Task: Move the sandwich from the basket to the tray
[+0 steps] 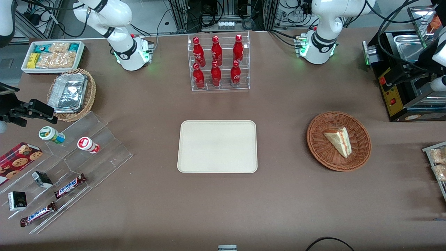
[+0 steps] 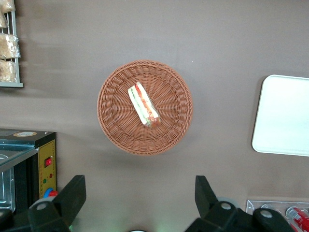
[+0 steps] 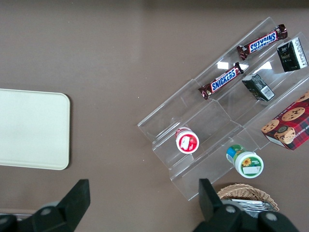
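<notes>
Brown counter (image 1: 278, 195) carries cream tray (image 1: 217, 146) at centre. Wicker basket (image 1: 318, 146) sits beside tray, toward working arm's end, apart from it. Sandwich (image 1: 338, 141) lies in basket. Tool (image 2: 140, 195) hovers high above basket, fingers (image 2: 72, 193) spread, holding nothing.

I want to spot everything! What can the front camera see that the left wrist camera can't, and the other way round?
Of the two, only the front view shows the Snickers bars, the cookie box and the foil container. Both views show the gripper, open, high above the table. Both show the sandwich lying in the basket and the tray beside it.
</notes>
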`<state>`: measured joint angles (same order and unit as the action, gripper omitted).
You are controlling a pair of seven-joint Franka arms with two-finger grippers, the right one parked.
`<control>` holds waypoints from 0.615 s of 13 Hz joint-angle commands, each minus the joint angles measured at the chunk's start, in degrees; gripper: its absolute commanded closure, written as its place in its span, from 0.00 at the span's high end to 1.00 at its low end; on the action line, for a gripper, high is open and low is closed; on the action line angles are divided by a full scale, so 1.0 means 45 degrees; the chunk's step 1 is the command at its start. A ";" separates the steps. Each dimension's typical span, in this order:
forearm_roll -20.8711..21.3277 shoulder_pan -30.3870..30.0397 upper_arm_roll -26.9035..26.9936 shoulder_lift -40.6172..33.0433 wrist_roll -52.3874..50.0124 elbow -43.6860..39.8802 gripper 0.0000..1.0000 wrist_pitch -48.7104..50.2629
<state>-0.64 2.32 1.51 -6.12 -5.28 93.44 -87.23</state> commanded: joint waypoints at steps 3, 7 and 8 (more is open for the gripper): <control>0.0220 -0.0087 0.0230 0.0714 0.0393 -0.0355 1.00 0.0283; 0.0279 -0.0087 0.0230 0.2490 -0.2397 -0.0102 1.00 -0.1119; 0.0279 -0.0087 0.0230 0.2764 -0.2690 -0.0043 1.00 -0.1394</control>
<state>-0.18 2.16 2.89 3.37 -14.05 93.95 -91.76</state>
